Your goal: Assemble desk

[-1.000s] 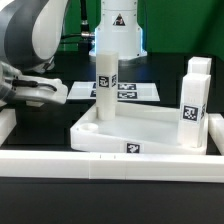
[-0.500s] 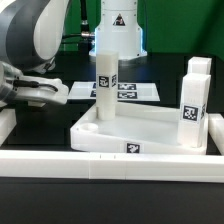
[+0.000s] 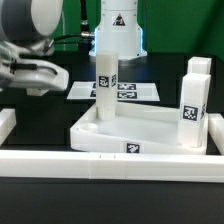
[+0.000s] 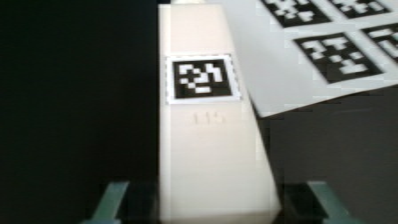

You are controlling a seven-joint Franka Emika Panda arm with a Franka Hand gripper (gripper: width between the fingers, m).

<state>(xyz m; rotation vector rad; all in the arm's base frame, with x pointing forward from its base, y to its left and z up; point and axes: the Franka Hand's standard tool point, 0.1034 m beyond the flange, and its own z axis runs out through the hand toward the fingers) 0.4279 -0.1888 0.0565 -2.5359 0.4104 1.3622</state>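
At the exterior view's left edge, the arm hangs over the black bench, its end effector low and partly hidden, but from here a bit of a white leg shows beneath the fingers. The tabletop rests in the middle foreground behind the long border wall. One leg stands upright at the tabletop's far corner on the left, two more legs stand on its right side. The marker board lies flat beyond.

Over to the wrist view: a fourth leg fills the picture, tag facing the camera, its long axis running straight out from between the fingers. Both pads sit tight on its two flanks — partly closed, clamped on that leg. The marker board sits just beside it. So the tabletop lies off toward the exterior view's right of the end effector, and I'd judge the carry must swing that way.
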